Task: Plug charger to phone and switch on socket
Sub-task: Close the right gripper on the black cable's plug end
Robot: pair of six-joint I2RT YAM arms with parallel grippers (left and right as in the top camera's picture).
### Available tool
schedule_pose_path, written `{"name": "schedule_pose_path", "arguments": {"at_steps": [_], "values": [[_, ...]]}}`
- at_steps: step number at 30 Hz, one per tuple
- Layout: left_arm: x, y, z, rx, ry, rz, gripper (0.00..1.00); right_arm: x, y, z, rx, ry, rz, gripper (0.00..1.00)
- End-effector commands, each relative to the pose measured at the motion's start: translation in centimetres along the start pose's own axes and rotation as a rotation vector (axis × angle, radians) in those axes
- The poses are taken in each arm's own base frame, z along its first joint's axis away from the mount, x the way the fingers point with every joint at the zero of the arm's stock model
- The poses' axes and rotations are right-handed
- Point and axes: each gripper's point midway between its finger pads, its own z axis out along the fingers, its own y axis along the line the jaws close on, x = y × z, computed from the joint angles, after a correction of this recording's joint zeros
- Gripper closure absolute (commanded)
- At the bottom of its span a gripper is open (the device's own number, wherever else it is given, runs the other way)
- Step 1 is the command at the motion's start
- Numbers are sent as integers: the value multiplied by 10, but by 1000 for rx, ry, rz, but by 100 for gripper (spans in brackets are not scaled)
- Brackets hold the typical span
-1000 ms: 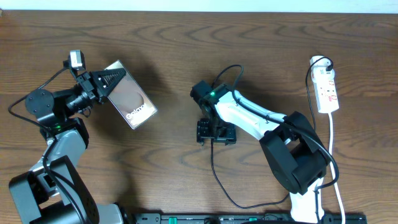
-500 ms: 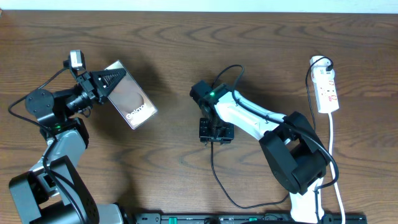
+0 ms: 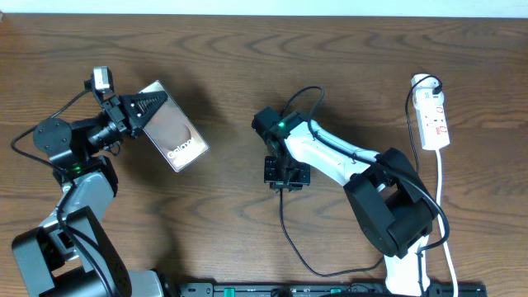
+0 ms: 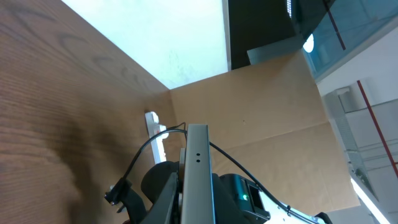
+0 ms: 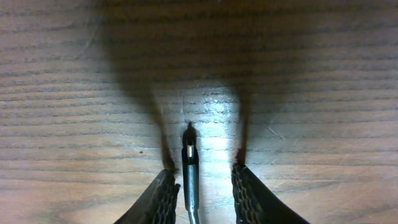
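Grained wooden table (image 3: 231,74), glossy phone (image 3: 173,125), white plastic socket (image 3: 434,120), matt black charger (image 5: 190,165)
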Motion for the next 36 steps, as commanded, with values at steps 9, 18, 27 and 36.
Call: {"name": "schedule_pose_path", "arguments": {"at_steps": [9,18,27,36], "values": [[-1,-7,-1,4,2,37,93,6,0,7,21,14,8,81],[-1,-7,-1,4,2,36,92,6,1,7,19,11,5,89],[-1,-7,-1,4,2,36,93,5,2,7,18,9,7,95],[1,-7,-1,5,16,37,92,5,2,7,16,8,7,99]]}}
